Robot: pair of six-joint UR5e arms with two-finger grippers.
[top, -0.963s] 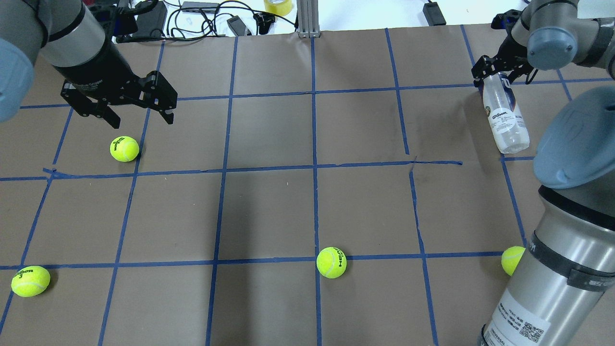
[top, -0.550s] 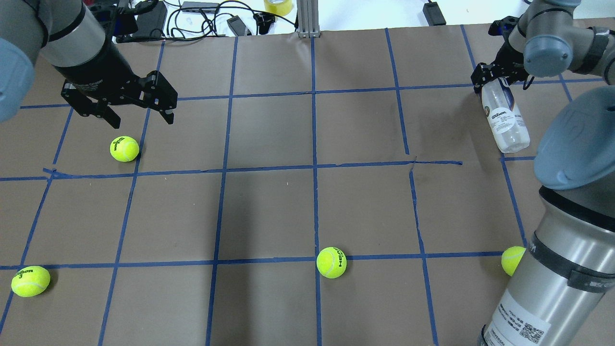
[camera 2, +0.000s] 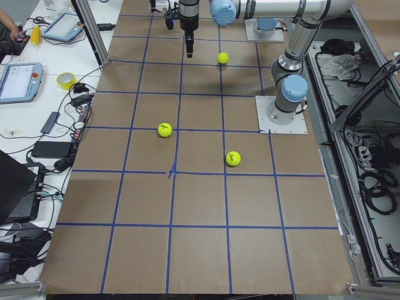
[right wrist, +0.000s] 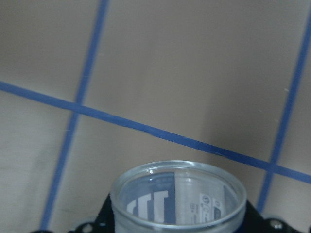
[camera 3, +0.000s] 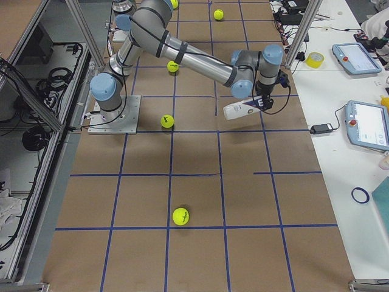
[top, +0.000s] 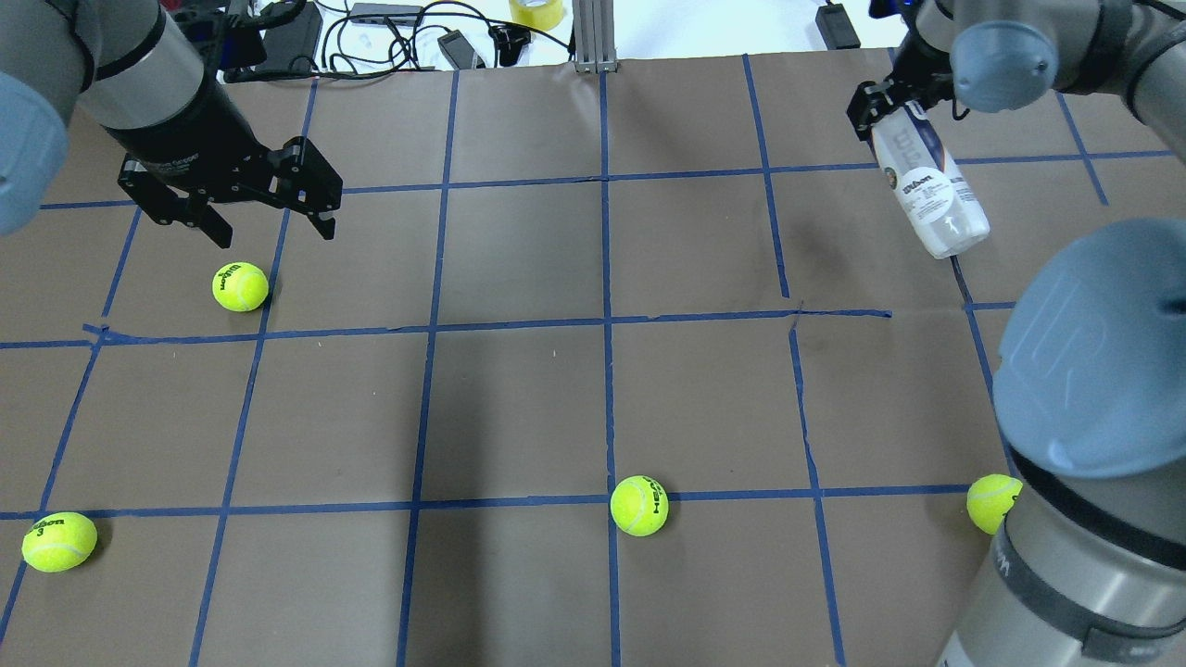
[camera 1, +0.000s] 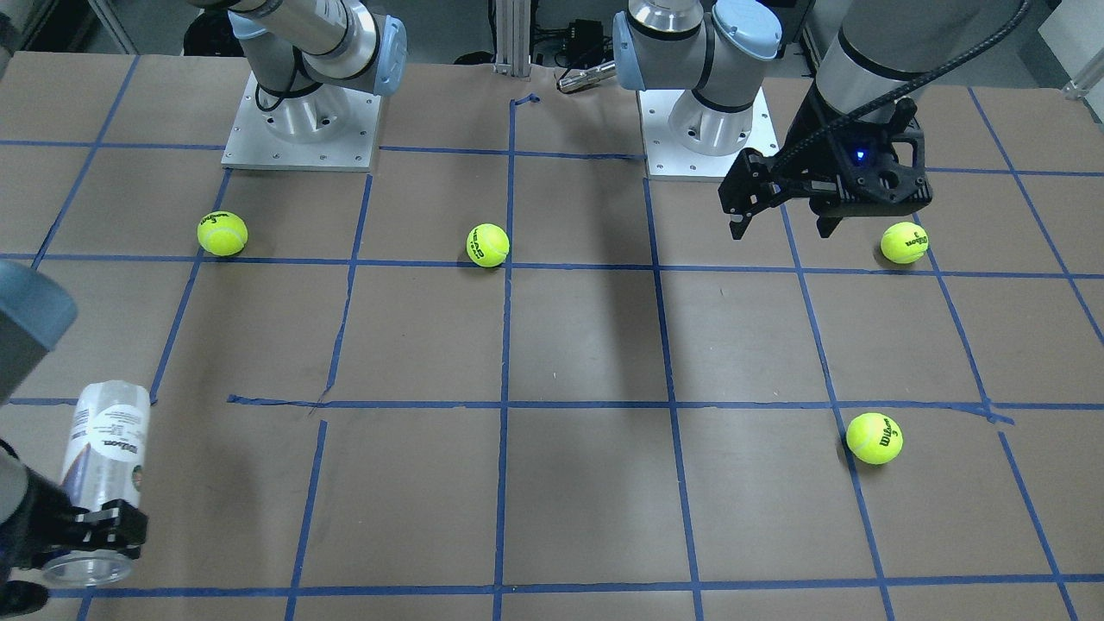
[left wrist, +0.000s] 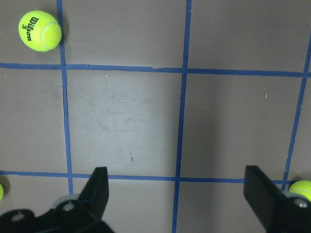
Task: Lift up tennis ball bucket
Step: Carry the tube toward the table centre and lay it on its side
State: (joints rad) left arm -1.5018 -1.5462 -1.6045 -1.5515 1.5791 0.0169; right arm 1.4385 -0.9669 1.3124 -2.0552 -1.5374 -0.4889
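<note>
The tennis ball bucket [top: 931, 190] is a clear tube with a white Wilson label. It hangs tilted above the table at the far right, clear of the paper. My right gripper [top: 888, 104] is shut on its upper, open end. The tube also shows in the front-facing view [camera 1: 108, 448] and the exterior right view [camera 3: 242, 109], and its clear rim [right wrist: 177, 191] fills the bottom of the right wrist view. My left gripper [top: 274, 233] is open and empty, hovering just beyond a tennis ball [top: 240, 286] at the far left.
Other tennis balls lie at the near left [top: 58, 541], the near middle [top: 638, 506] and beside the right arm's base [top: 990, 502]. Cables and tape rolls [top: 536, 11] sit past the table's far edge. Blue tape lines grid the brown paper.
My right gripper has risen and moved toward the far edge with the tube, whose lower end has left the table. The left arm and the balls have not moved.
</note>
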